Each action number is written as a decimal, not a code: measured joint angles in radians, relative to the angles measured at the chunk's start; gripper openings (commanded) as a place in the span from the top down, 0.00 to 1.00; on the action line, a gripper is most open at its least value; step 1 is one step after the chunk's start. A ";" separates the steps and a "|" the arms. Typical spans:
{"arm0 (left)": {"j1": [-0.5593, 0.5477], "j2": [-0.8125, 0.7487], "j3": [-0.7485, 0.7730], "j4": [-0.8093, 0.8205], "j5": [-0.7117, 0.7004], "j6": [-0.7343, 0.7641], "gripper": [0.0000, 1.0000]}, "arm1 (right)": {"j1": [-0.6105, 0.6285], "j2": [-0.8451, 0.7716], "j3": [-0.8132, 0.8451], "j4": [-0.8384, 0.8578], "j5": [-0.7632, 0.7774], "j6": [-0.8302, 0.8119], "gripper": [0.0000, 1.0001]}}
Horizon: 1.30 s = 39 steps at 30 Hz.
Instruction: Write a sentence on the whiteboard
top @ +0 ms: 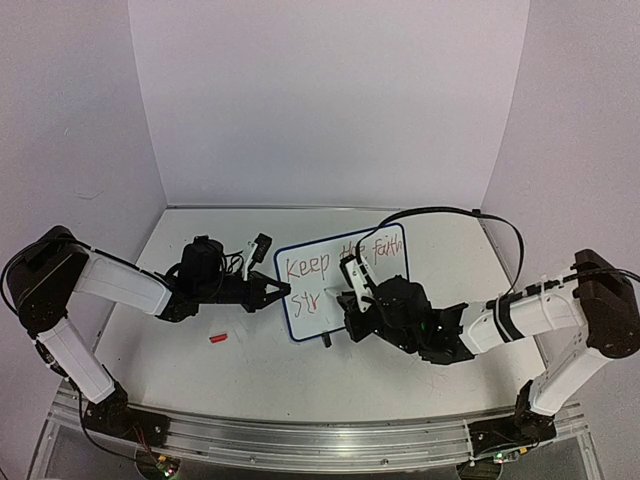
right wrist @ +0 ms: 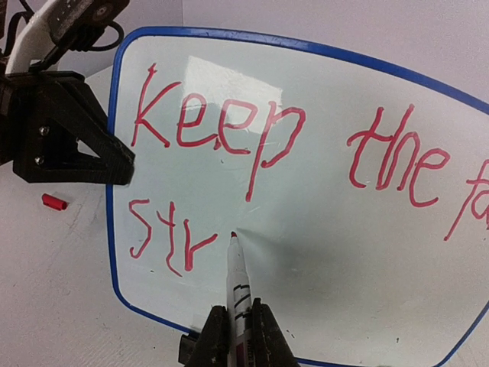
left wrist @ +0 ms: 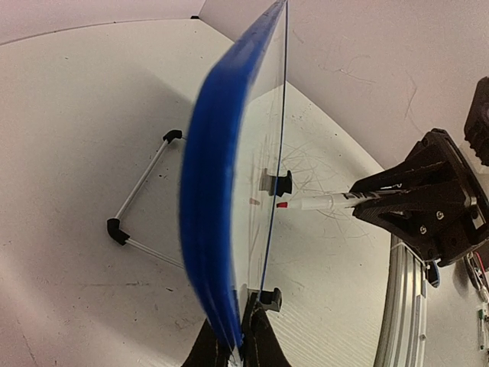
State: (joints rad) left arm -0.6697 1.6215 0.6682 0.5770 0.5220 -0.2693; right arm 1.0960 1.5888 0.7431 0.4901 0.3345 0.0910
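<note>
The whiteboard (top: 345, 275) with a dark-blue rim stands tilted at mid-table. My left gripper (top: 283, 291) is shut on its left edge; the left wrist view shows the board edge-on (left wrist: 218, 229) between the jaws. The sentence (right wrist: 275, 145) in red reads "Keep the faith" on the upper line and "Str" (right wrist: 164, 237) on the lower line. My right gripper (right wrist: 238, 336) is shut on a white marker (right wrist: 237, 283). Its red tip rests at the board just right of the "r". The marker also shows in the left wrist view (left wrist: 321, 202).
A small red marker cap (top: 217, 339) lies on the table left of the board; it also shows in the right wrist view (right wrist: 53, 202). A wire stand with black ends (left wrist: 141, 202) lies behind the board. White walls close the back and sides.
</note>
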 measured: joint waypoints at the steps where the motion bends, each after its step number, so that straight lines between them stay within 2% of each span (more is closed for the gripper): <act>1: 0.000 0.000 0.000 0.000 0.000 0.000 1.00 | -0.001 0.007 0.004 0.002 0.001 0.000 1.00; 39: 0.000 -0.001 0.000 -0.001 0.000 0.006 1.00 | -0.002 0.032 -0.003 -0.054 -0.038 0.040 1.00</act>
State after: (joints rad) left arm -0.6697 1.6207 0.6682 0.5762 0.5217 -0.2634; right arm 1.0939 1.6211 0.7402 0.4357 0.2963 0.1311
